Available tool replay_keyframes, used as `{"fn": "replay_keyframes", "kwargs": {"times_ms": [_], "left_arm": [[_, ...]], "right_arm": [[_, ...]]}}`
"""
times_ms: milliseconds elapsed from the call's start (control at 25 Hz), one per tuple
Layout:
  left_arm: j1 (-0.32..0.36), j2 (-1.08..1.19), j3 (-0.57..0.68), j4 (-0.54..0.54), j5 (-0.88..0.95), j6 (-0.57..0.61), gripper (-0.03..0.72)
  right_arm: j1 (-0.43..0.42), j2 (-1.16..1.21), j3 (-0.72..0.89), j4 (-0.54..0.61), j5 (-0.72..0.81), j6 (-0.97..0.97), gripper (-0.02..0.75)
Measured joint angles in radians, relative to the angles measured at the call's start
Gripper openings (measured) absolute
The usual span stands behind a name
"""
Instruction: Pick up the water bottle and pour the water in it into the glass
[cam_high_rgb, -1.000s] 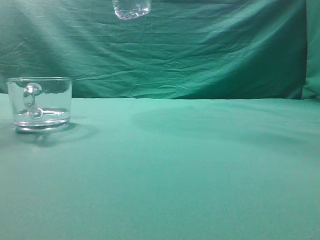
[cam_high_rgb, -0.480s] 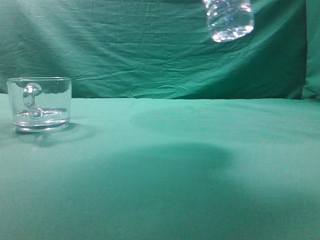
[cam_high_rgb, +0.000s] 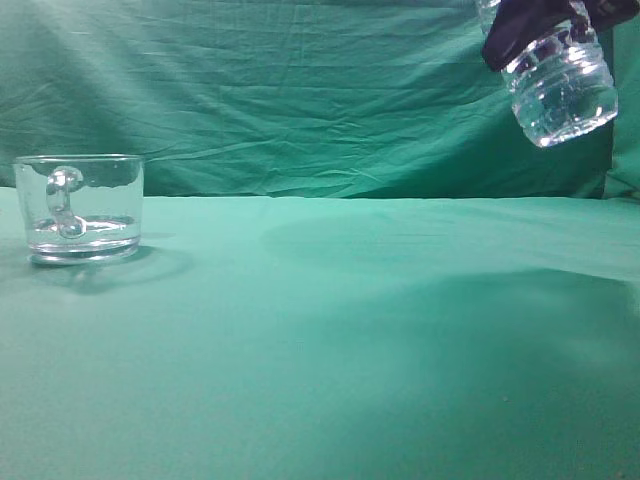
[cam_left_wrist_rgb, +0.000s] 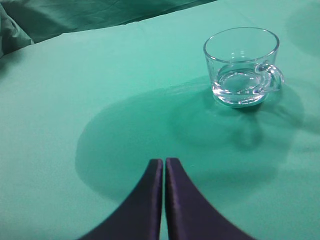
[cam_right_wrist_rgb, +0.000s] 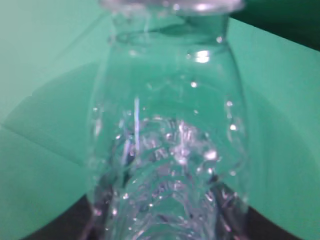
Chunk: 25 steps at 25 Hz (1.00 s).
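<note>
The water bottle (cam_high_rgb: 562, 90) is clear and ribbed. It hangs tilted high at the top right of the exterior view, well above the cloth. My right gripper (cam_high_rgb: 535, 25) is shut on the water bottle, dark fingers around its body. In the right wrist view the water bottle (cam_right_wrist_rgb: 167, 130) fills the frame, neck at the top. The glass (cam_high_rgb: 80, 208), a clear mug with a loop handle, stands at the far left with some water in its bottom. It also shows in the left wrist view (cam_left_wrist_rgb: 242, 67). My left gripper (cam_left_wrist_rgb: 164, 162) is shut and empty, held above the cloth short of the glass.
A green cloth (cam_high_rgb: 330, 340) covers the table, and a wrinkled green backdrop (cam_high_rgb: 300, 90) hangs behind it. The bottle's shadow falls on the cloth at the right.
The bottle has moved from the top centre to the top right and come lower into view, with my right gripper now showing. The glass has not moved.
</note>
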<state>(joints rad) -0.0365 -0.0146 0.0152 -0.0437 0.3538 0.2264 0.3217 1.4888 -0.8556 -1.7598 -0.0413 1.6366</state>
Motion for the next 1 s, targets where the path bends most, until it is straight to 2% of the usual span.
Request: {"fn": "replay_keyframes", "kwargs": {"times_ms": [160, 640, 1000], "left_arm": [[0.000, 0.000, 0.000, 0.000, 0.000, 0.000, 0.000], [0.000, 0.000, 0.000, 0.000, 0.000, 0.000, 0.000], [0.000, 0.000, 0.000, 0.000, 0.000, 0.000, 0.000]], "right_arm": [[-0.032, 0.053, 0.000, 0.000, -0.031, -0.028, 0.321], [-0.034, 0.103, -0.002, 0.009, -0.039, -0.069, 0.321], [-0.042, 0.097, -0.037, 0.084, -0.096, -0.079, 0.321]]}}
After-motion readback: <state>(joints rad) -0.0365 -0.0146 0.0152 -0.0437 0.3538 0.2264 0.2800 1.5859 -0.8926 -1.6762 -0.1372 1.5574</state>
